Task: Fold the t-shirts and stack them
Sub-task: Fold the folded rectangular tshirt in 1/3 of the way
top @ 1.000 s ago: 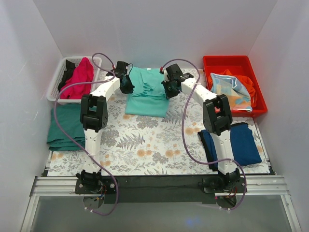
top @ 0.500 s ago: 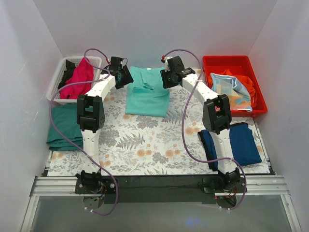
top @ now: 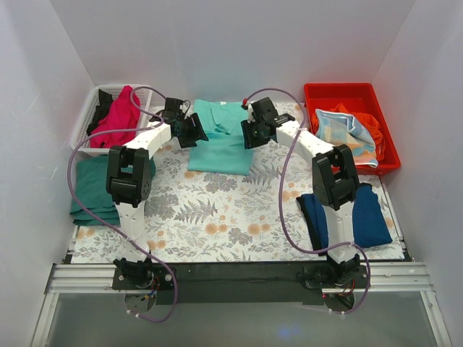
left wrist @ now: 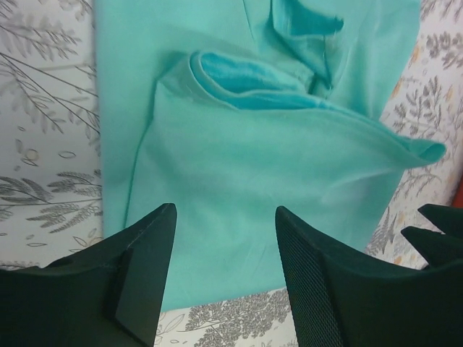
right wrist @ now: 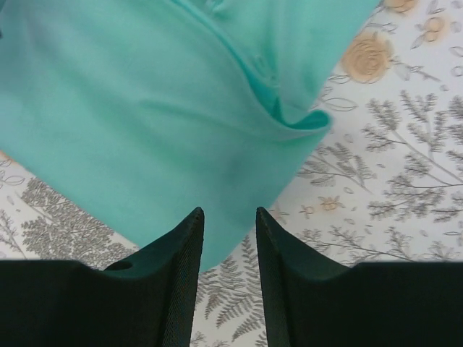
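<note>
My left gripper [left wrist: 226,217] and right gripper [right wrist: 229,217] both hang with jaws spread, empty, over the mint shirt [top: 221,152].

Both arms are extending forward from their bases, the white-and-black left arm [top: 129,177] and white-and-black right arm [top: 334,177] angling inward toward each other. The left black two-finger gripper [top: 192,131] is pointing rightward, fingers [left wrist: 145,267] standing apart, gripping nothing. The right black two-finger gripper [top: 248,134] is pointing leftward, fingers [right wrist: 173,275] parting more narrowly, also gripping nothing.

Mint t-shirt [top: 221,148], floral table cover [top: 210,210]
</note>
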### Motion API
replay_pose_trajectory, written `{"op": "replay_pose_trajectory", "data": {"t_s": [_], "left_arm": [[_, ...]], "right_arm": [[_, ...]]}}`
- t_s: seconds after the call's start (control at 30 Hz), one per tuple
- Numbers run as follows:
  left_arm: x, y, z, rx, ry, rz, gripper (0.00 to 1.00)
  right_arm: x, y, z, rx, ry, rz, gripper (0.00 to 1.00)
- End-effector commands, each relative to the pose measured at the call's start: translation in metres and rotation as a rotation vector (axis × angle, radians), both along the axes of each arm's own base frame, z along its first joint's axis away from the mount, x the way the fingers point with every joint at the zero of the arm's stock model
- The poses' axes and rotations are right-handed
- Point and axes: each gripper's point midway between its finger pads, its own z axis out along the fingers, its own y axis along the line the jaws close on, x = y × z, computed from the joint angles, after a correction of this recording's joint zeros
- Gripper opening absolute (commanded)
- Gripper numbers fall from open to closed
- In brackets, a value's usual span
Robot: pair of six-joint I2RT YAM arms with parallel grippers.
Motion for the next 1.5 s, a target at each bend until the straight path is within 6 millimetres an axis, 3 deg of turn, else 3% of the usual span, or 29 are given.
{"op": "replay_pose_trajectory", "data": {"t_s": [0.0, 0.13, 0.4, 0.47, 0.57, 0.7, 0.8, 0.87, 0.97, 1.47], "left_arm": [[-0.011, -0.018, 0.024, -0.046, -0.054, -0.089, 0.55], [-0.003, -0.009, 0.005, 0.005, -0.041, -0.036, 0.55], [0.042, 0.000, 0.009, 0.077, -0.135, 0.014, 0.55], [0.049, 0.001, -0.006, 0.095, -0.128, 0.008, 0.54], [0.064, 0.001, -0.008, 0.111, -0.152, 0.012, 0.51], [0.072, 0.004, -0.029, 0.138, -0.128, 0.021, 0.49], [0.073, 0.008, -0.035, 0.158, -0.122, 0.036, 0.40], [0.073, 0.010, -0.036, 0.170, -0.120, 0.046, 0.19], [0.074, 0.015, -0.028, 0.186, -0.133, 0.068, 0.00], [0.072, 0.026, 0.047, 0.188, -0.255, 0.139, 0.00]], "right_arm": [[-0.016, 0.028, 0.013, 0.068, -0.010, 0.060, 0.40], [-0.015, 0.028, -0.003, 0.051, 0.015, 0.055, 0.39], [-0.012, 0.031, -0.008, 0.048, 0.021, 0.061, 0.39], [-0.012, 0.031, -0.009, 0.049, 0.026, 0.062, 0.39], [-0.012, 0.031, -0.009, 0.049, 0.030, 0.067, 0.38], [-0.013, 0.030, -0.009, 0.040, 0.031, 0.067, 0.38], [-0.015, 0.026, -0.010, 0.028, 0.034, 0.063, 0.38], [-0.017, 0.024, -0.012, 0.020, 0.039, 0.059, 0.38], [-0.019, 0.024, -0.015, 0.021, 0.047, 0.059, 0.38], [-0.023, 0.026, -0.020, 0.027, 0.067, 0.061, 0.36]]}}
